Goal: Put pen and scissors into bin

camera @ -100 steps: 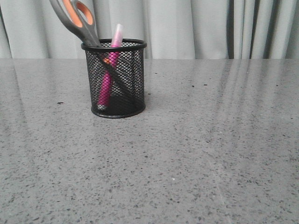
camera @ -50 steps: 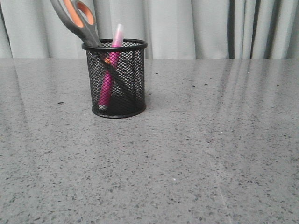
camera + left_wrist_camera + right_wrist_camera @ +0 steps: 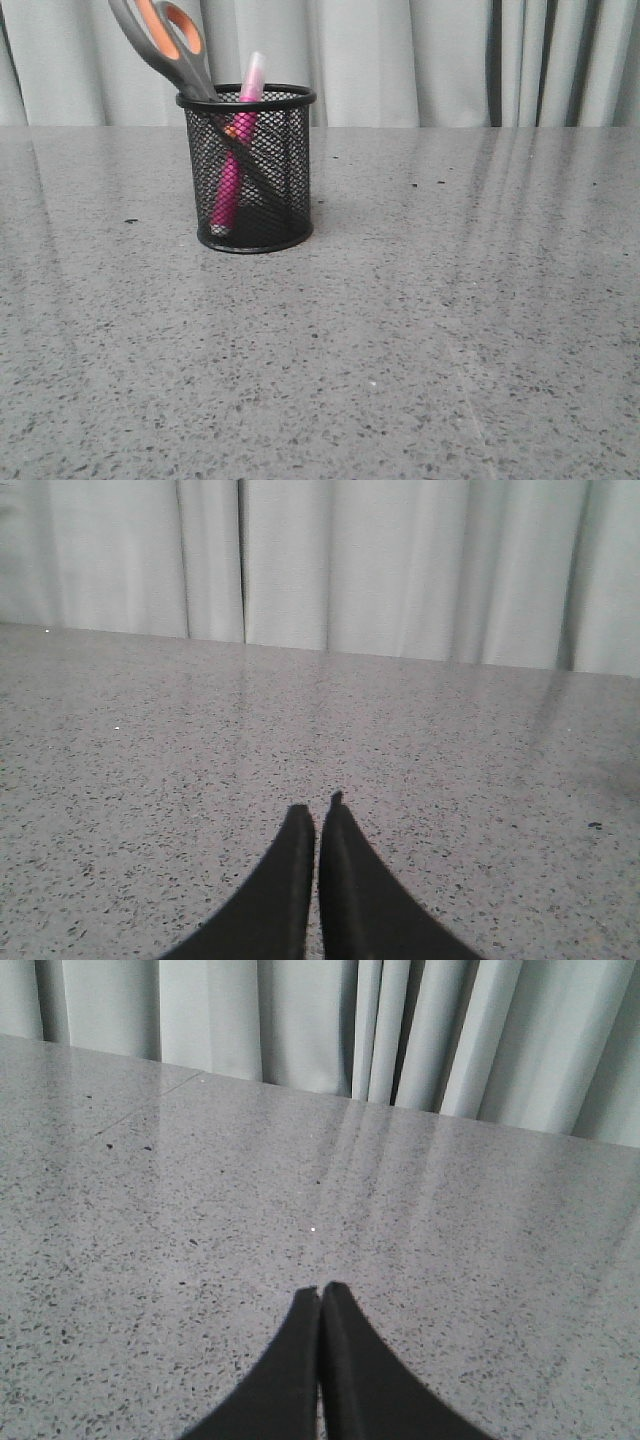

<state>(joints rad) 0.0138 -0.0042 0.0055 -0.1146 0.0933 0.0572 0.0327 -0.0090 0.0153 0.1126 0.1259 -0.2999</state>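
Pen and scissors upright in bin; left claw and right claw both pinched together, empty

1 bin is counted on 1 table. 1 pen and 1 pair of scissors are seen in it. 2 grippers are counted: 1 left gripper and 1 right gripper.

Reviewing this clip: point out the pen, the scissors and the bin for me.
pen (image 3: 229, 190): front view, on the magenta barrel seen through the mesh.
scissors (image 3: 178, 55): front view, on the grey handle above the rim.
bin (image 3: 285, 170): front view, on the black mesh wall, right side.
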